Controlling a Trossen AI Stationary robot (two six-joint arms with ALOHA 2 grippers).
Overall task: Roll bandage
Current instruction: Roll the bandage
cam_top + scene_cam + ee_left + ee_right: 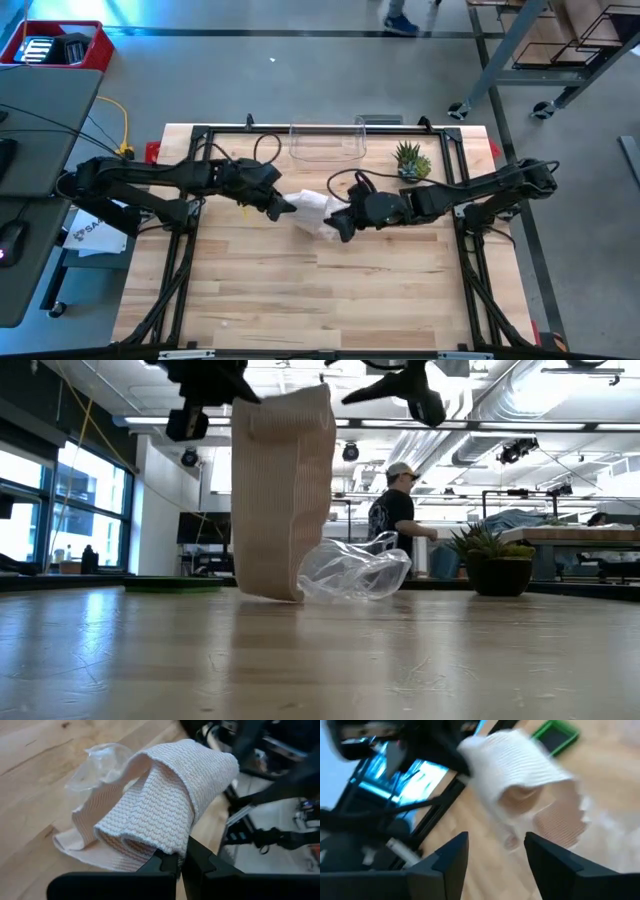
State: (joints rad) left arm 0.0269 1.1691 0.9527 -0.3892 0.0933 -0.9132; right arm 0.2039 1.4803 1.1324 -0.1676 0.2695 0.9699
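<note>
Bandage (312, 211) hangs unrolled above the bench (330, 290), pinched in your left tool (287, 208); your right tool (341, 224) stands parted beside it, gripping nothing. Rolling looks barely begun.

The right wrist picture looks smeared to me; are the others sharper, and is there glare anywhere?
Right wrist view: motion-blurred, the bandage smeared. Left wrist view: bandage weave crisp, room behind soft. Low view: bright ceiling lights reflect off the table, and the plastic wrapper glints. High view: evenly lit, with a blue cast on the floor at top.
</note>
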